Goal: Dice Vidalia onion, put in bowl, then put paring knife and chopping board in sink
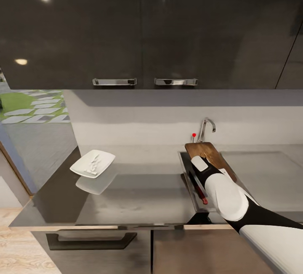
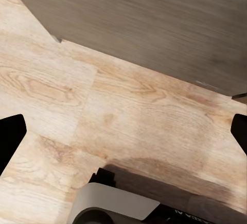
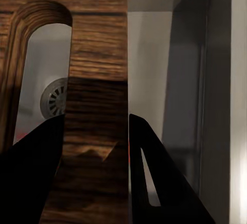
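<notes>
The brown chopping board (image 1: 210,156) hangs tilted over the left part of the grey sink (image 1: 269,177), below the tap. My right gripper (image 3: 96,118) is shut on the chopping board (image 3: 98,54), its black fingers (image 3: 149,167) pinching the strip beside the handle slot, and the drain (image 3: 54,98) shows through that slot. The paring knife (image 1: 199,189) lies along the sink's left wall, its red handle end toward me. The white bowl (image 1: 92,163) stands on the dark countertop (image 1: 139,198) at the left and holds pale diced onion pieces (image 1: 93,165). My left gripper (image 2: 123,131) is open over the wooden floor.
The chrome tap (image 1: 206,127) with its red knob (image 1: 194,135) rises behind the board. Dark wall cabinets (image 1: 143,30) hang overhead. A drawer front with a handle (image 1: 90,240) sits under the counter edge. The sink's flat area stretches to the right.
</notes>
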Robot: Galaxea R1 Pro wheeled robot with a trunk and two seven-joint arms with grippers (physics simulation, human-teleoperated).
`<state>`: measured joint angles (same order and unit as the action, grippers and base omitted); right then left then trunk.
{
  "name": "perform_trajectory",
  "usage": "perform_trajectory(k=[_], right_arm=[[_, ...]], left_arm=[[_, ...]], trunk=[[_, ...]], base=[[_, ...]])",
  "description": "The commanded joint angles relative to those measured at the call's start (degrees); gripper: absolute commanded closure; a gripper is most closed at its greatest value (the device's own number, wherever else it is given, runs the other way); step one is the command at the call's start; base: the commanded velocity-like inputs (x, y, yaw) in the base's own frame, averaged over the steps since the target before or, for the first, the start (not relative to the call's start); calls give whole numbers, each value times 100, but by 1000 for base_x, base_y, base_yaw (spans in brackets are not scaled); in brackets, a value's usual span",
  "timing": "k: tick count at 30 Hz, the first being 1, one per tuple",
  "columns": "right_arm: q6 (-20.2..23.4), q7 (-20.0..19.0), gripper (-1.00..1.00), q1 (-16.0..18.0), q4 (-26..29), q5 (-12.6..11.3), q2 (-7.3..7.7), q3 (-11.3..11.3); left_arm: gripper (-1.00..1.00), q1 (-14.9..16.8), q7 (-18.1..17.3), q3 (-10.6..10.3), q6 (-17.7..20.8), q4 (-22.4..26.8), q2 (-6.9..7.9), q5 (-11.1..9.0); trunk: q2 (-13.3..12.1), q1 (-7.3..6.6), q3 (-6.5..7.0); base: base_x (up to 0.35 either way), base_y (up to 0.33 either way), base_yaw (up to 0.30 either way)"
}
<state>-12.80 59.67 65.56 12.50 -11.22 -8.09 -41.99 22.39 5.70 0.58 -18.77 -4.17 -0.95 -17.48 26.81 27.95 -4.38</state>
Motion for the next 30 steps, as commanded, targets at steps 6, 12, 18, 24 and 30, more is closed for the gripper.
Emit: perform_trajectory(k=[6,12,18,24,30], right_arm=[[-70,10,100,-27,7,-56,1,33],[-82,10,100,-34,7,-56,1,33],[-83,3,100,-35,7,-56,7,33],[-83,6,100,-42,7,-58,141,32],[-170,10,100,-43,7,-101,277,25]], left_arm=[[-100,11,2,4,-40,-22,-1,-8],[-100,11,2,4,-39,-22,-2,-6],[-100,11,1,4,-39,-22,-3,-6],[-100,11,9,4,-39,-22,-8,-4],[-100,11,10,4,-39,-22,-11,-8]], trunk=[[12,3,-12],[12,3,-12],[12,3,-12],[12,3,-12],[12,3,-12]], base=[[-28,0,0],[-221,0,0],[-54,0,0],[-1,0,0],[0,0,0]])
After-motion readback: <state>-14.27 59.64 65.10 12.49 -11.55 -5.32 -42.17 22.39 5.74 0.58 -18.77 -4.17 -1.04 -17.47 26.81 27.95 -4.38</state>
